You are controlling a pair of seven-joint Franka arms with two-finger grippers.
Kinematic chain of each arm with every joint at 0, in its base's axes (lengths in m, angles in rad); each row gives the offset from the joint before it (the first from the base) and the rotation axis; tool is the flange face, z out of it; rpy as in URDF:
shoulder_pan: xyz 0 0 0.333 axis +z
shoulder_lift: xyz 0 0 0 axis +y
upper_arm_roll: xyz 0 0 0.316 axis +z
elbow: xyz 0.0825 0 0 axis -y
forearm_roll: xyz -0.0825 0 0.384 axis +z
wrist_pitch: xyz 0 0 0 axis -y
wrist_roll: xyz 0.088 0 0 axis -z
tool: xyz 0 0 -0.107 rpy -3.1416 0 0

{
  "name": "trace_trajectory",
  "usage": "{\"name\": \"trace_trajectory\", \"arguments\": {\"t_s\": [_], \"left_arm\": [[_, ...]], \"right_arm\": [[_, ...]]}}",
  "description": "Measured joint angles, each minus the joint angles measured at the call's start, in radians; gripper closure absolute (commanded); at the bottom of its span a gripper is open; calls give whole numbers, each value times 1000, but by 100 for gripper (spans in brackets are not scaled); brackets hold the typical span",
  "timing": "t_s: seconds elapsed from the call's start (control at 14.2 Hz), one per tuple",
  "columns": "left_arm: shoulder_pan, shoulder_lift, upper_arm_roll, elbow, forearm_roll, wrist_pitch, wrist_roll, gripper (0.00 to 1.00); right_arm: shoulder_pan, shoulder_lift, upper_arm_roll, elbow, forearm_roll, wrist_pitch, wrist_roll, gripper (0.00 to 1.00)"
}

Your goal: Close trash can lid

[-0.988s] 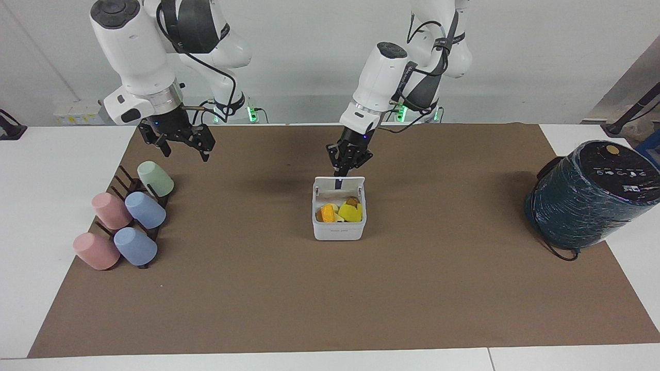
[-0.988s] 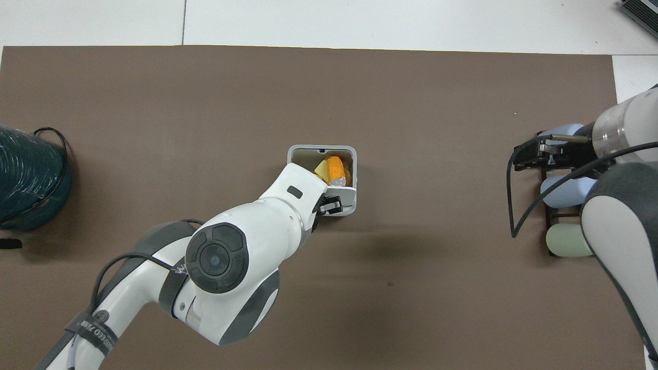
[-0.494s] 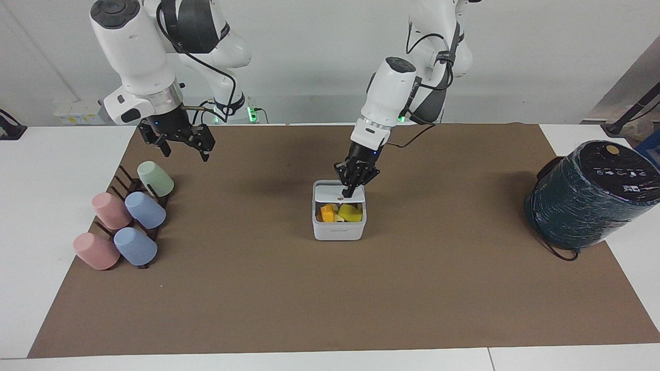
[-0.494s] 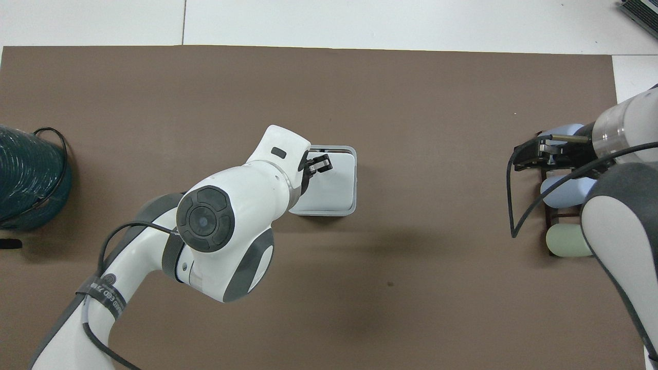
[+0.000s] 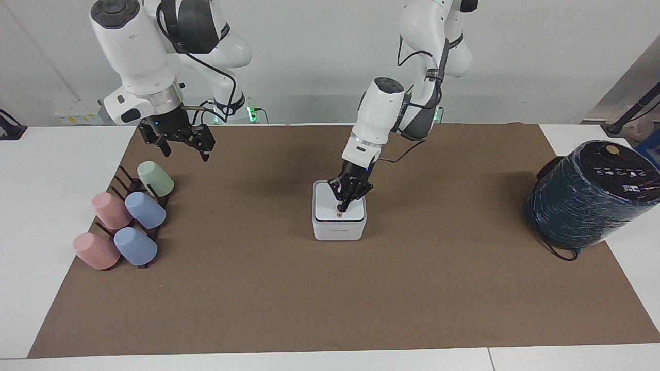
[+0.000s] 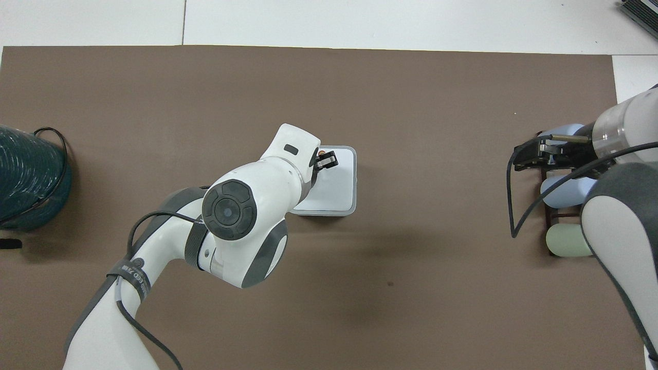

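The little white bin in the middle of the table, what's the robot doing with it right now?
The left arm's tool is pressing down on the lid of the trash can, close to the lid's small orange-brown dot. The lid lies flat on the can and nothing inside shows, so it looks closed or all but closed. The right arm waits with its tool open in the air above the rack of cups at its end of the table.
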Motion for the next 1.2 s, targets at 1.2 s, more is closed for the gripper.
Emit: {"name": "trace_trajectory", "arguments": {"t_s": [1.2], "left_arm": [[103,46,15,258,0,-437,72,89]], "right_arm": [[0,0,0,0,0,0,0,0]]}}
